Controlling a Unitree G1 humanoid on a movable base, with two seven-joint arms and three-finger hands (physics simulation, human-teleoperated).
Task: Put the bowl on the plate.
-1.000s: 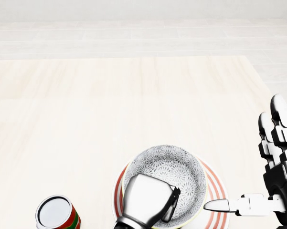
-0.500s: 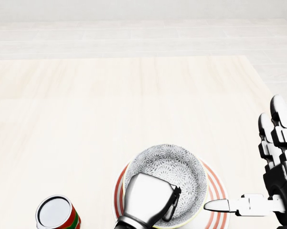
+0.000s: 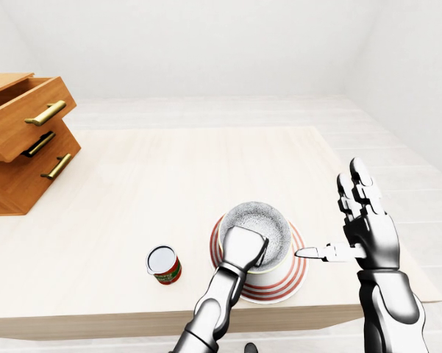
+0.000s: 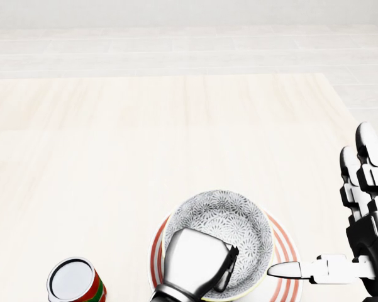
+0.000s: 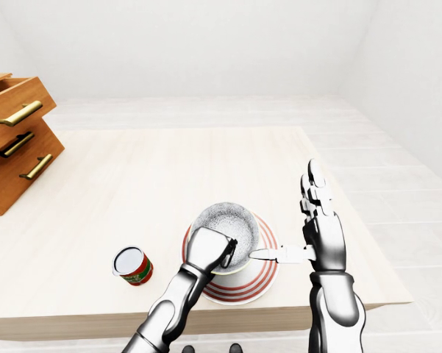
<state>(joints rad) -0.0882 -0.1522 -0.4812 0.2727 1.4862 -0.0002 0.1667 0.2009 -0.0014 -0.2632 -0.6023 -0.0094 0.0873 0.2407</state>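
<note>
The bowl (image 4: pixel 223 233) sits on the plate (image 4: pixel 282 250), directly under the left hand (image 4: pixel 195 261). That hand is clamped on the bowl's rim, with 1 finger hooked inside the wall and the rest wrapped outside. From here I cannot tell whether the bowl's full weight is down or whether the grip carries some of it. It seems to sit a little off centre, since more striped rim shows on the side toward the right hand (image 3: pixel 368 235) than on the other.

The right hand holds nothing. Its fingers are spread and pointing up, and its thumb reaches sideways with the tip just over the plate's rim, not touching as far as I can see.

The task looks all but done, so the risk lies in the release. If the left hand lifts before the fingers open, the hooked finger could tip the bowl or drag it and the plate along the table (image 4: pixel 144 138). Both sit near the table's edge on the robot's side. A careless twitch of the right thumb could shove the plate. The can (image 4: pixel 72 280) stands apart, on the left hand's outer side, and a wide swing of the forearm could knock it over.
</note>
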